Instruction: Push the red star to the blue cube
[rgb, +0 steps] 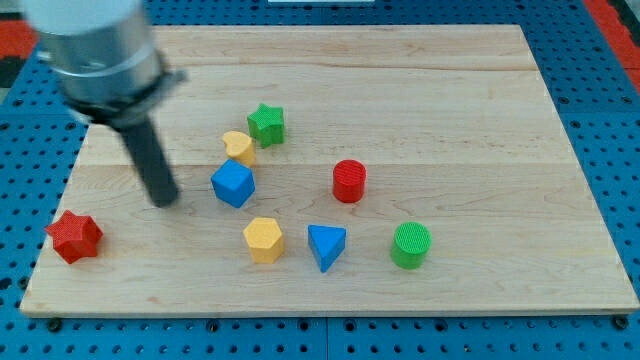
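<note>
Wooden board (420, 90) on blue pegboard: red star (75, 237) is sitting near the bottom-left corner; blue cube (233, 184) centrally. My tip (165, 201), holding nothing, is being shown between them; an off-centre push risks ejecting the star over the edge.

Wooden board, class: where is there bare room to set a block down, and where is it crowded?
Bare: the wooden board right of the red cylinder and green cylinder, and along the view's top above the green star. Crowded: the middle cluster around the blue cube. My tip stands between it and the red star.
</note>
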